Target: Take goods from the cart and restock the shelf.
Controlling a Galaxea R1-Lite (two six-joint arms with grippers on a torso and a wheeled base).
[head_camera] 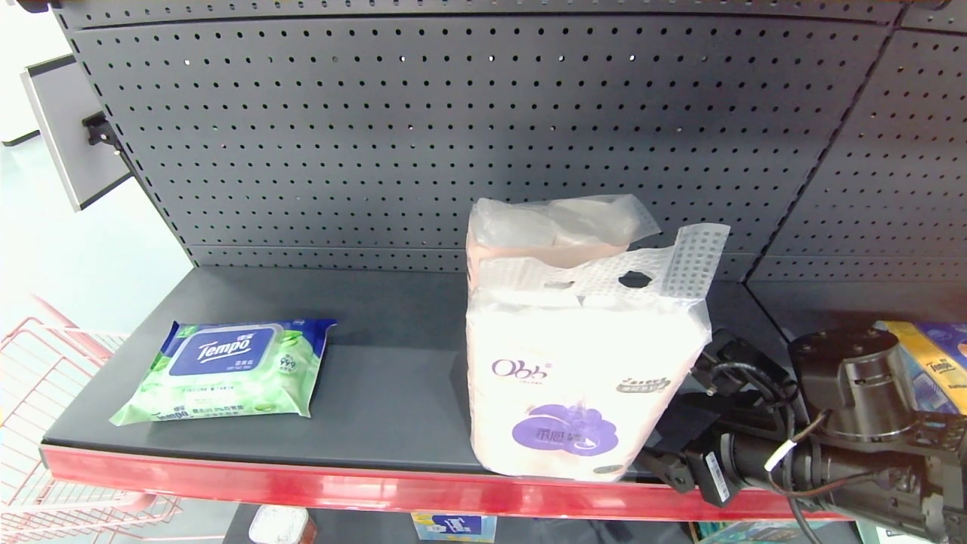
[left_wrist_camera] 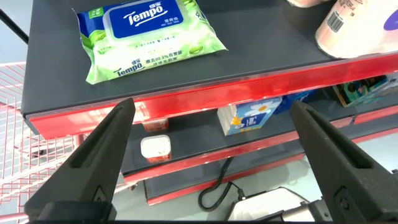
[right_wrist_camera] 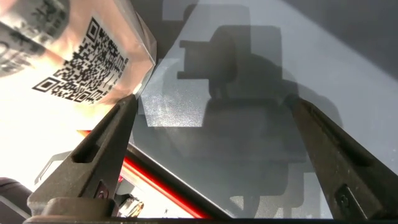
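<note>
Head view: a green wipes pack (head_camera: 223,370) with a blue label lies flat on the shelf (head_camera: 393,393), well apart from the upright, purple-printed paper-roll pack (head_camera: 582,363) at its front edge. Left wrist view: the left gripper (left_wrist_camera: 211,106), jaws spread and empty, faces the shelf's red lip; a barcode (left_wrist_camera: 336,22) shows on the paper-roll pack. Right wrist view: the right gripper (right_wrist_camera: 211,102), jaws spread and empty, sits just beside that pack's QR code (right_wrist_camera: 74,62).

grey perforated back panel (head_camera: 453,136) behind; pale, brightly lit floor (head_camera: 91,257) at left, beside a grey bracket-mounted side panel (head_camera: 72,140).
</note>
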